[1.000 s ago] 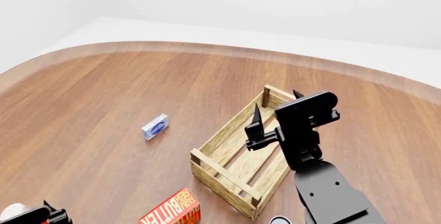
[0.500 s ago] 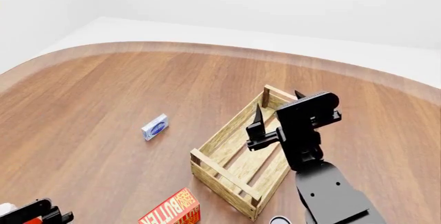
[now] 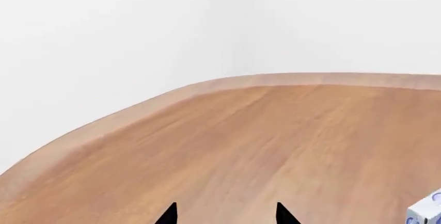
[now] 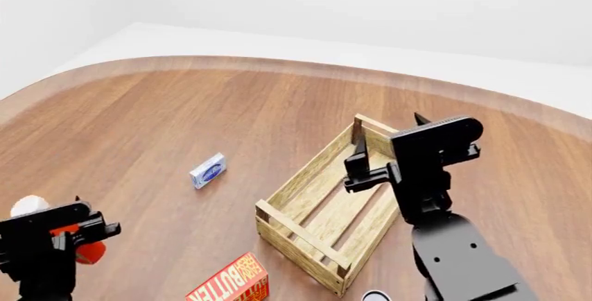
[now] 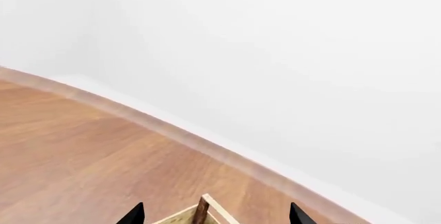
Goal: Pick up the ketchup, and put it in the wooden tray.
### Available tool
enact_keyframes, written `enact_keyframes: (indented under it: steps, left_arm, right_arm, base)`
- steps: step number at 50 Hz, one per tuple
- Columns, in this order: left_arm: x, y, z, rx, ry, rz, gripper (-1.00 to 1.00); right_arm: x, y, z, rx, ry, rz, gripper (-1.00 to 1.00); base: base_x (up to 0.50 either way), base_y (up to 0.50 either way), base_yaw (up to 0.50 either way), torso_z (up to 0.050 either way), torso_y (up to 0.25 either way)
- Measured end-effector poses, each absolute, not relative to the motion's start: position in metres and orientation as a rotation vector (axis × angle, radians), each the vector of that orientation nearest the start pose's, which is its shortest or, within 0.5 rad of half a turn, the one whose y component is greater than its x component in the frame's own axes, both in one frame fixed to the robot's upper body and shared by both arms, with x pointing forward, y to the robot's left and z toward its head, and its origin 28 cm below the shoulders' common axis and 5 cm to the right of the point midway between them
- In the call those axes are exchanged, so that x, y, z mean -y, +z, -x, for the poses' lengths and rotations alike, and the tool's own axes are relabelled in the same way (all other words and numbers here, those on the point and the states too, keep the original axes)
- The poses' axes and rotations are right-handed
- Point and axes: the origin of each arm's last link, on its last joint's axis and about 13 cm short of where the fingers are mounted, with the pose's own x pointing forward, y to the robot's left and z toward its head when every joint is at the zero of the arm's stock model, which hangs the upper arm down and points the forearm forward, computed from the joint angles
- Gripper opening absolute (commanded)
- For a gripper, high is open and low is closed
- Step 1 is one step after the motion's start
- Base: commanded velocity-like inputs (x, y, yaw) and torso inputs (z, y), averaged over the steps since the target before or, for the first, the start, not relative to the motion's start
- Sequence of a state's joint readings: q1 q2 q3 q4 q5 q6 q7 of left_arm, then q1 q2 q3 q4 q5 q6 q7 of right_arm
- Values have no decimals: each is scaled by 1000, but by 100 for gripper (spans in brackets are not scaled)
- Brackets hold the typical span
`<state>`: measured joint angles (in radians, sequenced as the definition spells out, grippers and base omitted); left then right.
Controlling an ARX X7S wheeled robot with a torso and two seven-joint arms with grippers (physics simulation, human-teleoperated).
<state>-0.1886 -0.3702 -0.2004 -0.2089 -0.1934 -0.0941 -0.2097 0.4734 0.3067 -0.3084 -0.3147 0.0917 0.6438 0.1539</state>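
The ketchup (image 4: 86, 252) shows in the head view at the near left as a red-orange body and a white cap, mostly hidden behind my left arm. My left gripper (image 4: 66, 225) holds it. In the left wrist view that gripper (image 3: 225, 214) is closed on the ketchup, which is just below the view. The wooden tray (image 4: 307, 175), a pale slatted crate, sits right of centre. My right gripper (image 4: 389, 138) hovers open above the tray's far end. One corner post of the tray (image 5: 202, 211) shows between this gripper's (image 5: 215, 216) tips in the right wrist view.
A small blue-and-white box (image 4: 208, 170) lies on the table left of the tray and also shows in the left wrist view (image 3: 427, 214). A red-orange butter box (image 4: 231, 284) lies at the near edge. The round wooden table's (image 4: 185, 107) rim curves across the back.
My left arm has risen into view from the bottom left corner, with the ketchup held in its gripper. My right gripper has shifted right and toward the tray's far end.
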Motion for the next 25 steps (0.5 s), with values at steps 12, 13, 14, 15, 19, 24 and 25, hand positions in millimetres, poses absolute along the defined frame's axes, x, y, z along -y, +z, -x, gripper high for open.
enact_keyframes:
  steps: [12,13,14,15,19,24,25]
  left_arm:
    - [-308,77,-297,29,261,-145,-100]
    - [-304,79,-302,32,244,-147,-100]
    - [-300,82,-306,36,227,-147,-100]
    - [-296,84,-310,39,210,-148,-100]
    - [-280,94,-326,49,150,-148,-100]
    - [-261,105,-346,62,80,-148,-100]
    - [-257,107,-349,65,67,-148,-100]
  right_arm:
    - [120,151,-272,113,11,311,100]
    - [121,152,-271,113,6,310,100]
    - [122,152,-271,113,1,308,100]
    - [123,153,-270,114,-4,307,100]
    - [127,155,-266,115,-24,303,100]
    - [133,158,-261,115,-51,299,100]
    - [134,158,-260,115,-56,299,100]
  base:
    - [0,0,0,0,0]
    - [0,0,0,0,0]
    - [0,0,0,0,0]
    - [0,0,0,0,0]
    - [0,0,0,0,0]
    - [0,0,0,0,0]
    - [0,0,0,0,0]
